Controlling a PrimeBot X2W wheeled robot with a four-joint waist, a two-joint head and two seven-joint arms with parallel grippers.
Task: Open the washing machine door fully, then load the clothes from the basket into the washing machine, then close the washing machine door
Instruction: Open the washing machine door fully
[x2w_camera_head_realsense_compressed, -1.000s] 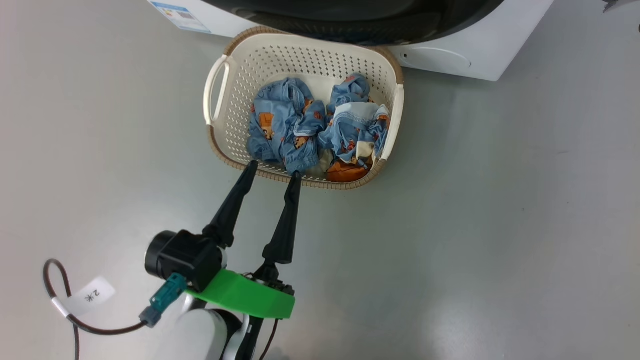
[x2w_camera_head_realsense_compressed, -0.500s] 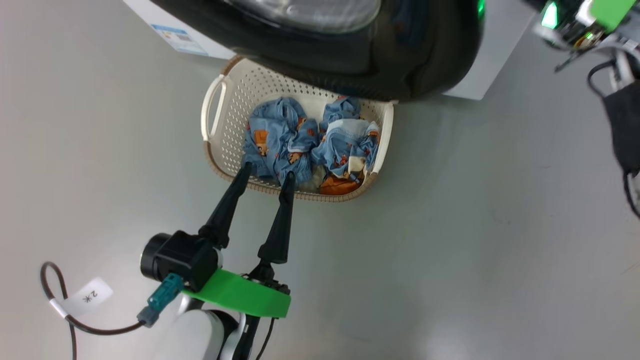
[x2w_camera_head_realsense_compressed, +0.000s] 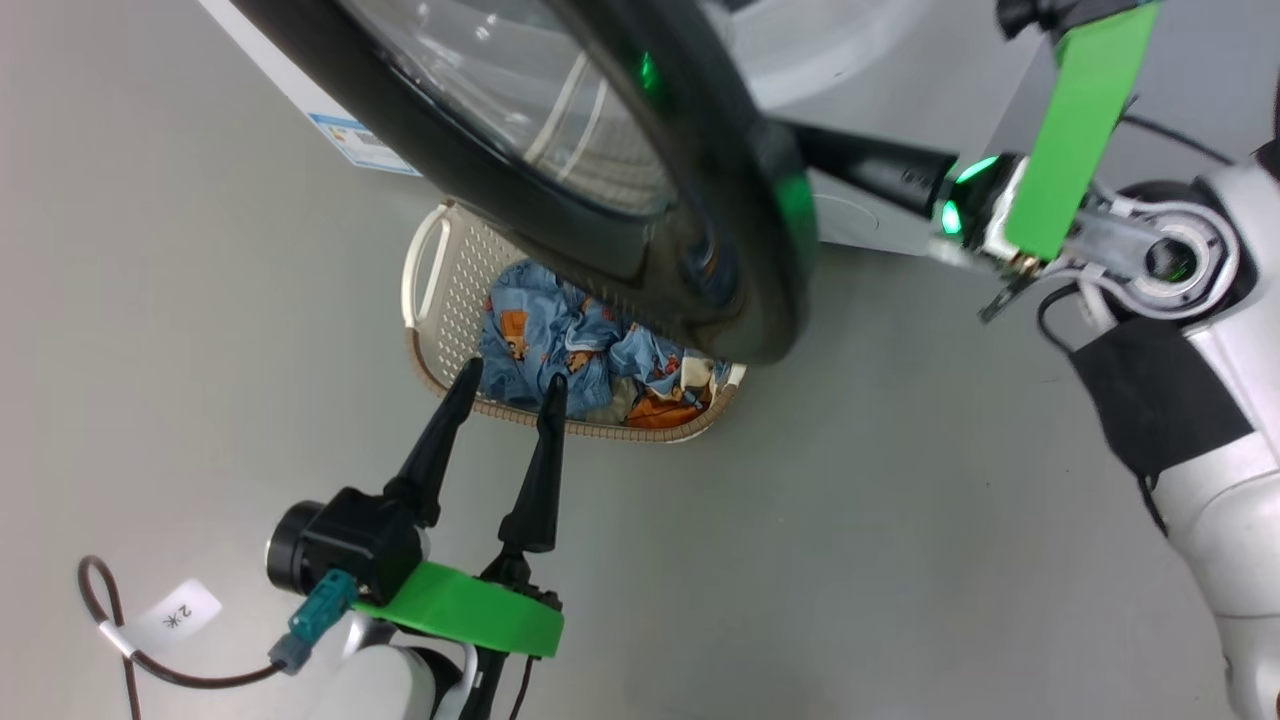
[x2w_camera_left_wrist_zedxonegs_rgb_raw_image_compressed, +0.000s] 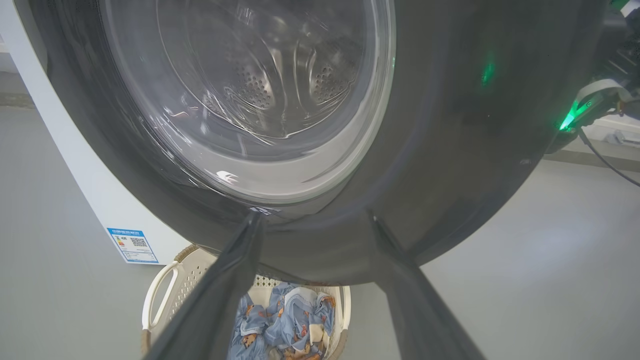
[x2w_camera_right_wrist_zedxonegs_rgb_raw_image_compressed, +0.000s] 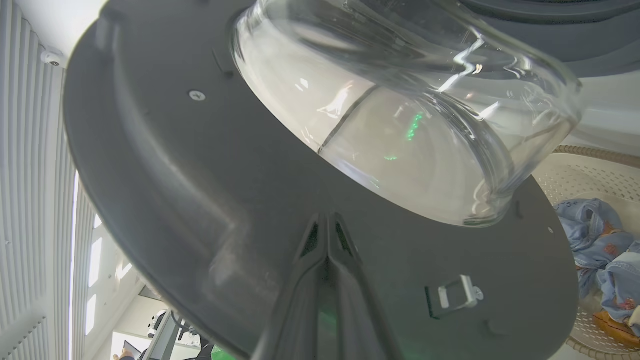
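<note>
The washing machine door (x2w_camera_head_realsense_compressed: 600, 170) stands swung out from the washing machine (x2w_camera_left_wrist_zedxonegs_rgb_raw_image_compressed: 85, 190), and in the head view it hangs over the far part of the basket (x2w_camera_head_realsense_compressed: 445, 300) and hides it. The basket stands on the grey floor (x2w_camera_head_realsense_compressed: 900, 500), just in front of the machine and close to its blue label sticker (x2w_camera_left_wrist_zedxonegs_rgb_raw_image_compressed: 132, 245). The clothes (x2w_camera_head_realsense_compressed: 560, 345) lie crumpled inside the basket, towards its near side.

The left claw (x2w_camera_head_realsense_compressed: 512, 375) has its two fingers wide apart and holds nothing. It hovers over the near rim of the basket. In the left wrist view the black door ring fills the space ahead of these fingers, and the steel drum (x2w_camera_left_wrist_zedxonegs_rgb_raw_image_compressed: 250, 85) is seen only through the glass.

The right claw (x2w_camera_right_wrist_zedxonegs_rgb_raw_image_compressed: 327, 220) has its fingers pressed together with nothing between them. Its tips seem to rest on the dark inner face of the door, below the glass bowl (x2w_camera_right_wrist_zedxonegs_rgb_raw_image_compressed: 400, 115) and near a small metal latch (x2w_camera_right_wrist_zedxonegs_rgb_raw_image_compressed: 452, 295). A brown cable with a white tag (x2w_camera_head_realsense_compressed: 180, 610) lies at the lower left of the head view
</note>
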